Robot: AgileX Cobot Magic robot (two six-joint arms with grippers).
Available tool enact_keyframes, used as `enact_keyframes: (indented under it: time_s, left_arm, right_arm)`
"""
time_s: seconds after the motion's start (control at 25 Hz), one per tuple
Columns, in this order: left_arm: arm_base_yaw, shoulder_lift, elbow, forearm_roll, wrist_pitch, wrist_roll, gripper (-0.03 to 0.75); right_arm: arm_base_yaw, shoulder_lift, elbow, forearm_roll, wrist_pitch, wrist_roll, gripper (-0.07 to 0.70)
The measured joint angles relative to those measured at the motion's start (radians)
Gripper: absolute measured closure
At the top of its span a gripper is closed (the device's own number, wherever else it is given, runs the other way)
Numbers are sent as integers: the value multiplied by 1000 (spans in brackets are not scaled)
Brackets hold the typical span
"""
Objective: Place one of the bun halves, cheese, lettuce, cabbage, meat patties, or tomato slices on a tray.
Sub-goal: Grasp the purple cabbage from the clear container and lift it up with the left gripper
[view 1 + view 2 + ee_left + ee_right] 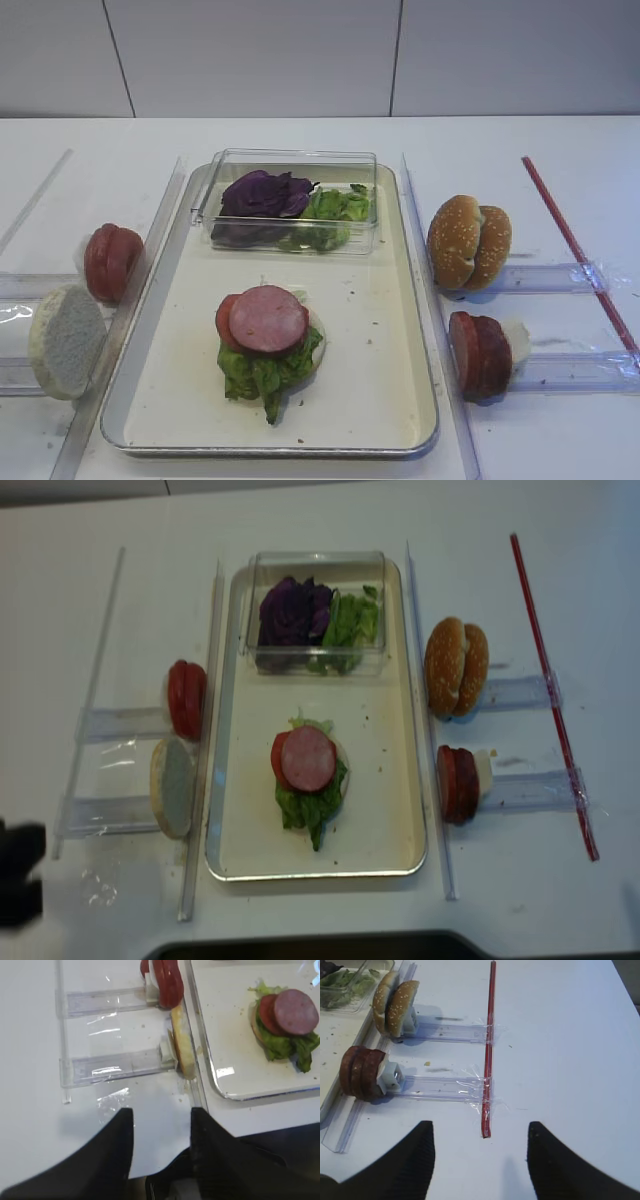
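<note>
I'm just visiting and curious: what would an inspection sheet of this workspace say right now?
Surface: white table, a few crumbs.
Job's things: tray holds a stack of lettuce, tomato slice and meat patty; clear box holds cabbage and more green leaves; bun halves stand in holders beside the tray.
Clutter: red strip taped down.
End effectors: left end effector and right end effector open, empty.
Cables: nothing seen.
Surroundings: pale wall.

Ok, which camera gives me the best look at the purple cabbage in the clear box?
The exterior high view: the cabbage sits close and unobstructed in the clear box beside the lettuce. The realsense overhead view shows it too, smaller and blurrier. The right wrist view catches only a dark sliver at its corner; the left wrist view misses it.
</note>
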Motion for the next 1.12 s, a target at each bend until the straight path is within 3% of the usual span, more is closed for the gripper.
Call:
enact_keyframes:
  time_s: [0.64,0.96,1.12]
  left_arm:
    - [0,696,-569,52,-4,-17,395]
    - [-5,903,-678,22,-10,60,393]
    - [-63,979,-727,30,-10,68,364]
  right_arm:
    - [0,0,0,0,0,0,204]
    - [0,0,0,0,0,0,204]
    - [0,0,0,0,0,0,204]
